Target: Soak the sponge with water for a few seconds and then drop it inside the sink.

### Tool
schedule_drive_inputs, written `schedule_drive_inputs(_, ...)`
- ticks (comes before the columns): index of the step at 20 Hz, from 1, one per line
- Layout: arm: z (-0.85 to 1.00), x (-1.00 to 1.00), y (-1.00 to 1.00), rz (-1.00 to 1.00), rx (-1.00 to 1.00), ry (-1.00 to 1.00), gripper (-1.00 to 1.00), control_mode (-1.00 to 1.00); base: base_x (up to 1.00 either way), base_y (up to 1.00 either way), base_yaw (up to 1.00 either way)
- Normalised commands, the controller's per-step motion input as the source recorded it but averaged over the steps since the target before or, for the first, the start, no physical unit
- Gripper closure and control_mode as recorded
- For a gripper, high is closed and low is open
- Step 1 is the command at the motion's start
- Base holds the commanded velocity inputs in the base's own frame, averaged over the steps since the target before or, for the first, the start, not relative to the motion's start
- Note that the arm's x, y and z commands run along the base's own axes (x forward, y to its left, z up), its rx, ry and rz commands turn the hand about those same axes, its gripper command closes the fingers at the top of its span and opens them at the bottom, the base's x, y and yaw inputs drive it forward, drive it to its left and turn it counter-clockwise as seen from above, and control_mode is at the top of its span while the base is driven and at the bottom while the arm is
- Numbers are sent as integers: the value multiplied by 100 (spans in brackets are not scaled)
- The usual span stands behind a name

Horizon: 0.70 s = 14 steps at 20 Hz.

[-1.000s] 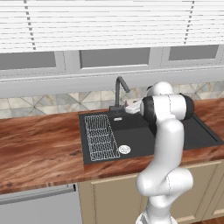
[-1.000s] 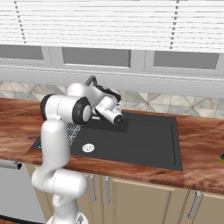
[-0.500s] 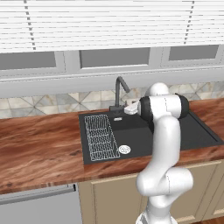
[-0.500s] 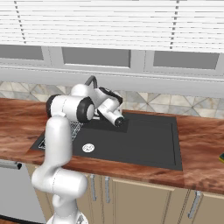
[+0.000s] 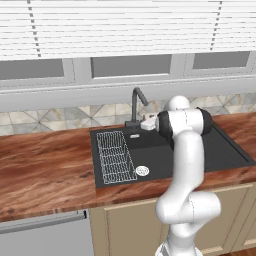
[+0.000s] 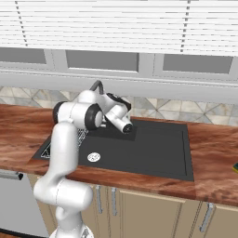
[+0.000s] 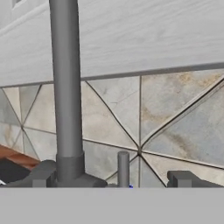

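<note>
Yellow with a dark edge, a sliver that is probably the sponge (image 6: 235,167) lies on the wooden counter (image 6: 214,153), cut off by the picture's right edge. It is too small to name with certainty. It sits to the right of the sink (image 6: 158,148), well apart from the arm and not held.

The basin looks dry, and no stream falls from the faucet (image 7: 64,87). The rack (image 5: 116,155) lies in the left part of the sink.

Over the last second the elbow has swung forward and the hand has eased in towards the back wall. The gripper (image 7: 114,183) is now close at the foot of the faucet. Its fingers (image 7: 181,177) are spread wide and hold nothing. The small upright lever (image 7: 123,166) stands between them, not yet touched as far as I can tell.

My guess is that the arm is going for the lever to start the water. If so, the task is at its start: the sponge must still be fetched, held under the stream and dropped in the sink.
</note>
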Motion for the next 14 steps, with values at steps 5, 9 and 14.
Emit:
schedule_drive_inputs(5,0,19,0,0,0,0,-100,-100,0,0,0)
schedule_drive_inputs(9,-2,20,0,0,0,0,-100,-100,0,0,0)
schedule_drive_inputs(14,-2,18,0,0,0,0,-100,-100,0,0,0)
